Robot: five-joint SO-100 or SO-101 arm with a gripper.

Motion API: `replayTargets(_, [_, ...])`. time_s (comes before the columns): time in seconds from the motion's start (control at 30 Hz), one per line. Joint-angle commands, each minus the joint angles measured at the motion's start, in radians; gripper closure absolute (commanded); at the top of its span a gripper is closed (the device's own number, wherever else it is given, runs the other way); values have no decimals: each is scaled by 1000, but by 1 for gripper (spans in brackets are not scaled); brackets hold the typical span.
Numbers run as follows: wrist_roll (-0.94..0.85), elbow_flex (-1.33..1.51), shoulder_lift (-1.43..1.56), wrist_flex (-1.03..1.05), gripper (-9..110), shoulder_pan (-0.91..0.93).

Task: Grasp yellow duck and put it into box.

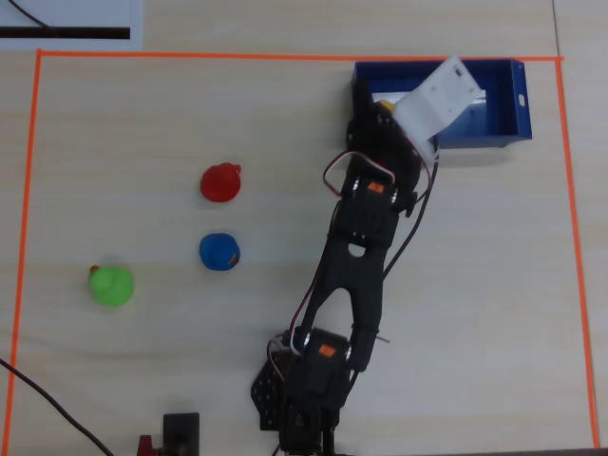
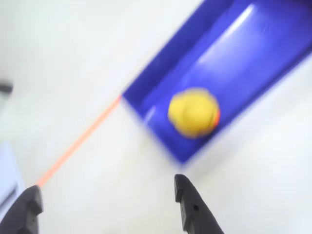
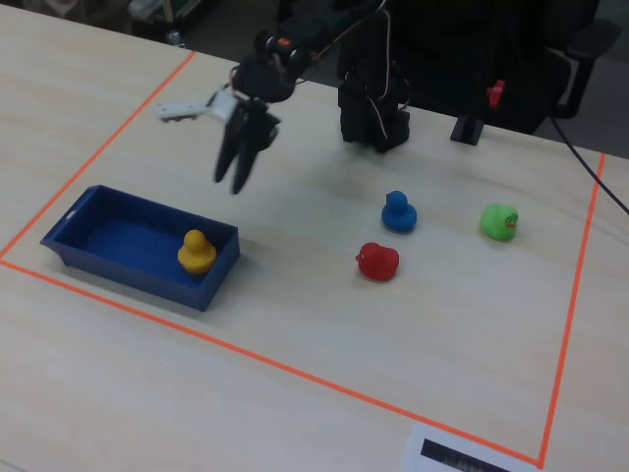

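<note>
Four toy ducks in all — one yellow duck (image 3: 197, 253), one red duck (image 3: 377, 262), one blue duck (image 3: 398, 211), one green duck (image 3: 499, 221). One box (image 3: 98, 258). One arm (image 1: 366, 223) — the blurred wrist view adds nothing countable, as far as can be told.
</note>
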Motion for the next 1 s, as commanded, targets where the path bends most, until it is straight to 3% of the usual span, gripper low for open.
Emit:
replayTargets(0.0, [-5,100,442,153,64,-144])
replayTargets(0.2, [-9,443,861,425,64,-325])
replayTargets(0.47, [-138,940,1160,410,64,-272])
replayTargets(0.73, [-225,1154,1368,480,65,-238])
replayTargets(0.97, [-284,1239,1410,535,75,-219])
